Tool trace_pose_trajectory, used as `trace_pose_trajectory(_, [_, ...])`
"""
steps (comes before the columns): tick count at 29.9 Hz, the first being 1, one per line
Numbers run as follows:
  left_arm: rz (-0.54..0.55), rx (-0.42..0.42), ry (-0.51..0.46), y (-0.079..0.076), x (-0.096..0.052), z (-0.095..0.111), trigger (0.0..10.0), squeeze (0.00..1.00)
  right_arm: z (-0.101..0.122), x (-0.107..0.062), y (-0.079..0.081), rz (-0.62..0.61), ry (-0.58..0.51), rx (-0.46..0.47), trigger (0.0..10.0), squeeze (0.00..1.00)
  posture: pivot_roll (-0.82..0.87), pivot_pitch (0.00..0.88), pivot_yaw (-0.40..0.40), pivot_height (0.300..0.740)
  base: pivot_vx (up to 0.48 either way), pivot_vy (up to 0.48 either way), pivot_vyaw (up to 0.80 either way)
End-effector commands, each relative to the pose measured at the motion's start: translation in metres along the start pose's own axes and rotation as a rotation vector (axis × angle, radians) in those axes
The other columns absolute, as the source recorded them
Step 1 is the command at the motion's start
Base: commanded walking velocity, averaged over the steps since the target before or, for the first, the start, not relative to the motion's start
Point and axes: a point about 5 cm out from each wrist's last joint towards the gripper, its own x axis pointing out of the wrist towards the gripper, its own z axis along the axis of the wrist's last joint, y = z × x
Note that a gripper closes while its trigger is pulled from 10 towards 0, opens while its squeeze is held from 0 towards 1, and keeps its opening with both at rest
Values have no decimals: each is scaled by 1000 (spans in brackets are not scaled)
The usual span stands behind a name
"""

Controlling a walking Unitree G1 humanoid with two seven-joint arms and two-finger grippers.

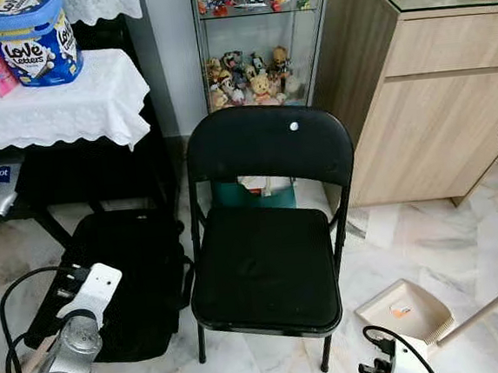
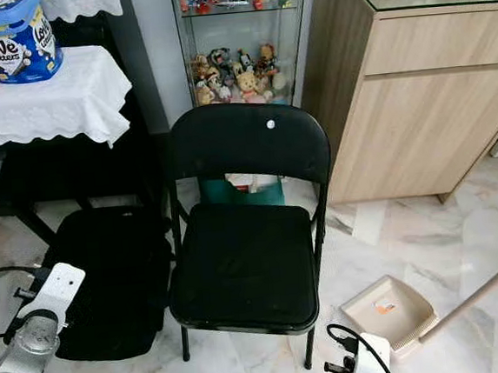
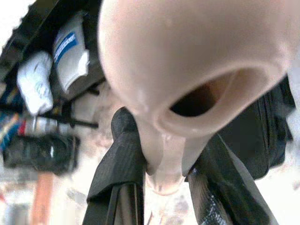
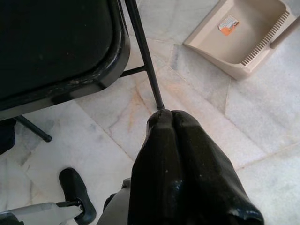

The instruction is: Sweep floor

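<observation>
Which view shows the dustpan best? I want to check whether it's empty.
The right wrist view: the beige dustpan lies close, its whole tray open to the camera, holding only an orange sticker. Both eye views show it smaller, right of the folding chair, near the frame's lower edge.

You have a marble floor (image 1: 462,229) carrying a black folding chair (image 1: 269,263), a black bag (image 1: 130,275) just beside it and a beige dustpan (image 1: 404,311) nearby.
</observation>
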Motion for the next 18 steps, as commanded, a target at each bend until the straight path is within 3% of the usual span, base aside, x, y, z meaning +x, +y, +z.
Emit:
trace_pose_trajectory(1, [38, -112, -11, 1, -4, -5, 10000, 0, -5, -2, -4, -14, 16, 8, 10000, 0, -11, 79, 6, 740, 0, 0, 0])
trace_pose_trajectory(4, [23, -222, -72, -3, -10, -3, 10000, 0, -5, -2, -3, -9, 14, 6, 10000, 0, -9, 70, 4, 740, 0, 0, 0])
trace_pose_trajectory(7, [36, -236, -74, -2, -11, -6, 10000, 0, -5, -2, -3, -7, 14, 4, 10000, 0, -7, 67, 2, 740, 0, 0, 0])
trace_pose_trajectory(12, [112, -326, -61, 12, -15, -17, 10000, 0, -3, -1, -2, -5, 10, 4, 10000, 0, -7, 82, -1, 740, 0, 0, 0])
trace_pose_trajectory(13, [132, -380, -77, 17, -17, -18, 10000, 0, -3, -1, -2, -6, 9, 4, 10000, 0, -6, 85, -4, 740, 0, 0, 0])
trace_pose_trajectory(18, [157, -450, -123, 24, -23, -22, 10000, 0, -3, -1, -4, -9, 10, 3, 10000, 0, -5, 97, -10, 740, 0, 0, 0])
